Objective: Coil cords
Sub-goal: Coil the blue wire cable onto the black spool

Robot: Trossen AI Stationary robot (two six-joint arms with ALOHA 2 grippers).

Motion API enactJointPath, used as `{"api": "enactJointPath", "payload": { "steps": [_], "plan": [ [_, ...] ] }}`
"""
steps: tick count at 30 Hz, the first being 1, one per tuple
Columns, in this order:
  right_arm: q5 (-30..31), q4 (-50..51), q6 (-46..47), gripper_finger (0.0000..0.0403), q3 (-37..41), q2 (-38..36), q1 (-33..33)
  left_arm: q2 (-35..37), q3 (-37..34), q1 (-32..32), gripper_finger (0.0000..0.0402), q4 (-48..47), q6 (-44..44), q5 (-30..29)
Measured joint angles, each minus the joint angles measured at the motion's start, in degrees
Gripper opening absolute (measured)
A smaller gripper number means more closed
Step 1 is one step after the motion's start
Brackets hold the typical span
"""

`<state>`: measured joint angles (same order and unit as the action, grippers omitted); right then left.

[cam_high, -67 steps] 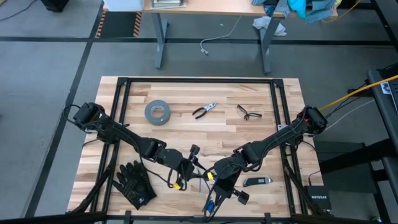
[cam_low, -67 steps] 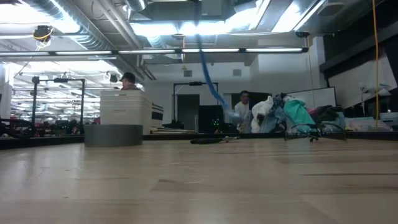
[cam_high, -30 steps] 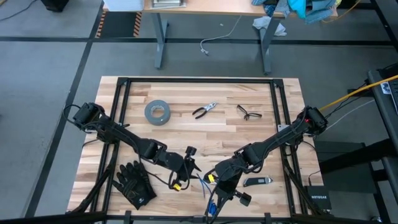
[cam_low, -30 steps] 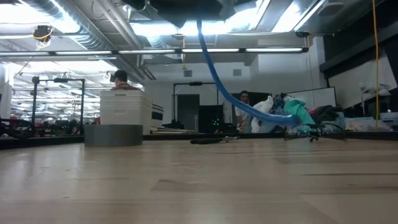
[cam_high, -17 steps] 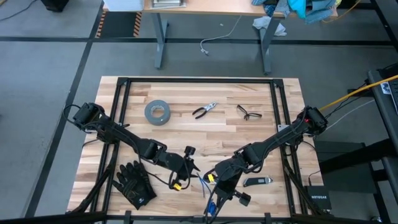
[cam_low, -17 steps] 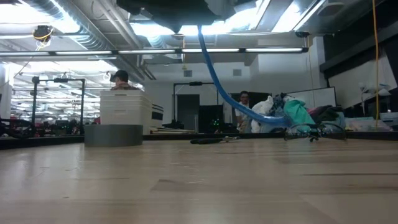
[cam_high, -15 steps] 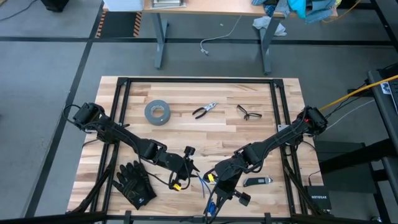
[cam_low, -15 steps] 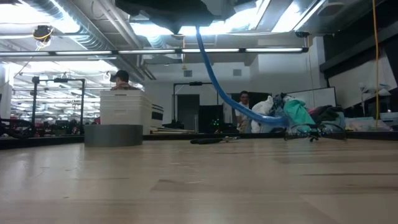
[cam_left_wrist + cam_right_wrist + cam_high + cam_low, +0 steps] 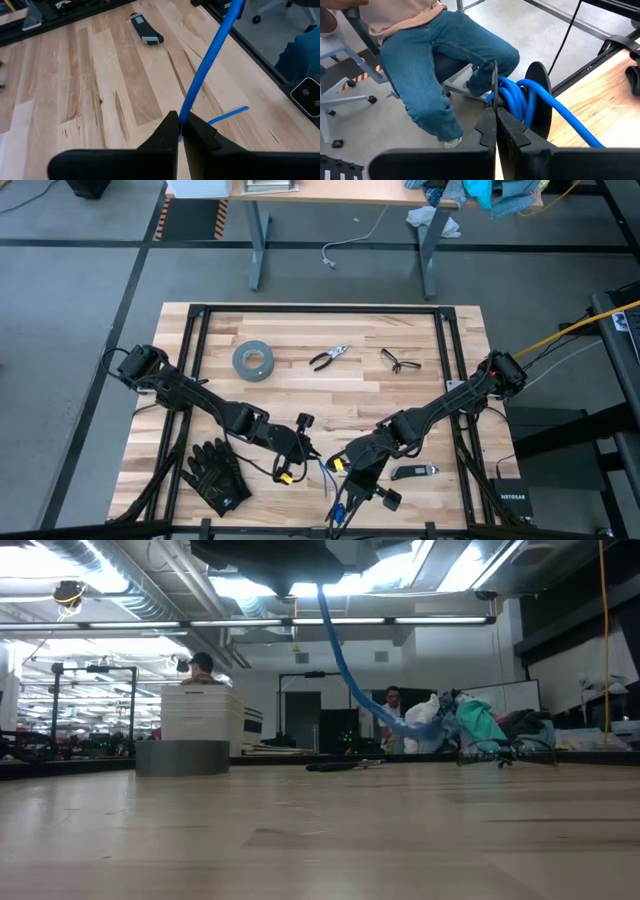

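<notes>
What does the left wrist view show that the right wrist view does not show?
Only the left wrist view shows the left hand shut on a straight stretch of the cords, and a small dark tool lying on the table.

Only the right wrist view shows the right hand shut on the coiled blue bundle, and a seated person's legs in jeans beyond the table edge.

Both show the blue cord and light wooden tabletop.

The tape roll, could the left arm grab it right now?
Probably not yet. The left gripper is shut on the blue cord at the table's near edge, while the tape roll lies apart, farther back. Nothing blocks the way, but it must drop the cord first.
</notes>
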<state>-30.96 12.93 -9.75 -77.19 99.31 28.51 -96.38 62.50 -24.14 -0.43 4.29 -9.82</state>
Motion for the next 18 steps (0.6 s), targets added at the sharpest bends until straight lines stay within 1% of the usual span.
{"api": "enactJointPath", "payload": {
  "steps": [5, 9, 14, 18],
  "plan": [
    [0.5, -0.8, -1.1, 0.0001, 0.0, 0.0, 0.0, 0.0, 0.0, 0.2, 0.0004, 1.4, 0.5, 0.2],
    [0.4, -3.0, -1.6, 0.0001, 0.0, 0.0, 0.0, -0.1, 0.0, 0.2, 0.0004, 2.6, 1.3, 2.2],
    [0.4, -5.8, -2.8, 0.0001, 0.0, 0.0, 0.0, -2.7, 0.0, 0.4, 0.0004, 7.9, 3.5, 5.2],
    [0.6, -7.4, -3.7, 0.0001, 0.0, -0.1, 0.0, -5.7, 0.0, 1.4, 0.0004, 10.7, 3.7, 8.1]
  ]
}}
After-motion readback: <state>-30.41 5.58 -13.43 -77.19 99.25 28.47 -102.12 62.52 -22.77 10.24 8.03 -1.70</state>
